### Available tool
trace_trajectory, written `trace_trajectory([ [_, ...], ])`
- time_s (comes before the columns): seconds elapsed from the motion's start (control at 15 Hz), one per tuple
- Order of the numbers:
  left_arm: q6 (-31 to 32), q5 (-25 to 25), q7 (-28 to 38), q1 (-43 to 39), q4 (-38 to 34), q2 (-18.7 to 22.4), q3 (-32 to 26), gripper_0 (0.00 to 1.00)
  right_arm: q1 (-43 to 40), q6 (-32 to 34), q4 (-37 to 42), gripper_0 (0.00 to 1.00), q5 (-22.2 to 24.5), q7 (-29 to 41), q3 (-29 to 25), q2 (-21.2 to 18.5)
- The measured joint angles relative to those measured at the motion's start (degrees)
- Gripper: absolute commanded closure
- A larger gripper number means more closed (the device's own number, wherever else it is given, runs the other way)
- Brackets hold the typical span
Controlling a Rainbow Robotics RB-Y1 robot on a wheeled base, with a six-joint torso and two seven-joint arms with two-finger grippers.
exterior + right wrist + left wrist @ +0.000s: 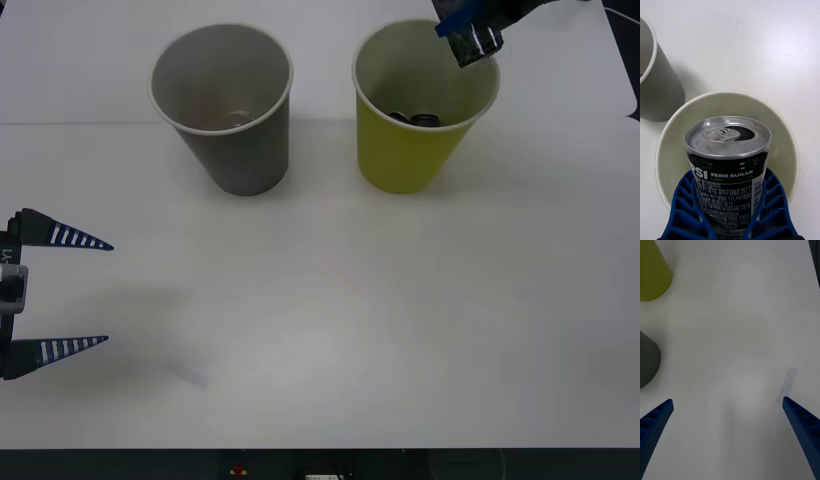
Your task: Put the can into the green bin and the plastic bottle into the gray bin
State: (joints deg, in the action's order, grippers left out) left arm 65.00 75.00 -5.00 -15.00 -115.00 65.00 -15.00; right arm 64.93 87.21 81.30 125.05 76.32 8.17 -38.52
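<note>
Clamped between my right gripper's (730, 221) blue fingers, the can (729, 165) hangs over the green bin (790, 150), unreleased. Gray bin (222, 100) contents unclear, bottle unconfirmed; left gripper (60, 292) idles spread near the table's left edge.

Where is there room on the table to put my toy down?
Bare table lies in front of the gray bin and green bin, right of the open left gripper. It's crowded at the green bin, where the right gripper holds the can.

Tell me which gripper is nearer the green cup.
Right. The right gripper holds the can directly over the green cup; the left gripper sits open, far across the table.
</note>
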Motion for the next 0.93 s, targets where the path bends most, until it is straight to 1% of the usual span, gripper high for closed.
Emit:
trace_trajectory([
  [0.13, 0.0, 0.0, 0.0, 0.0, 0.0, 0.0, 0.0, 0.00, 0.6, -0.1, -1.3, 1.00, 2.5, -0.3, 0.3, 1.5],
  [0.27, 0.0, 0.0, 0.0, 0.0, 0.0, 0.0, 0.0, 0.00, 0.6, -0.6, -1.8, 1.00, 3.0, -0.3, 0.7, 2.0],
  [0.33, 0.0, 0.0, 0.0, 0.0, 0.0, 0.0, 0.0, 0.00, 0.6, -0.7, -1.8, 0.88, 3.2, -0.3, 1.0, 2.0],
  [0.4, 0.0, 0.0, 0.0, 0.0, 0.0, 0.0, 0.0, 0.00, 0.6, -0.8, -1.9, 0.11, 3.3, -0.3, 1.1, 2.0],
  [0.47, 0.0, 0.0, 0.0, 0.0, 0.0, 0.0, 0.0, 0.00, 0.7, -0.8, -1.9, 0.00, 3.3, -0.3, 1.1, 2.0],
  [0.93, 0.0, 0.0, 0.0, 0.0, 0.0, 0.0, 0.0, 0.00, 0.9, -0.8, -1.9, 0.00, 3.4, -0.3, 1.1, 2.0],
])
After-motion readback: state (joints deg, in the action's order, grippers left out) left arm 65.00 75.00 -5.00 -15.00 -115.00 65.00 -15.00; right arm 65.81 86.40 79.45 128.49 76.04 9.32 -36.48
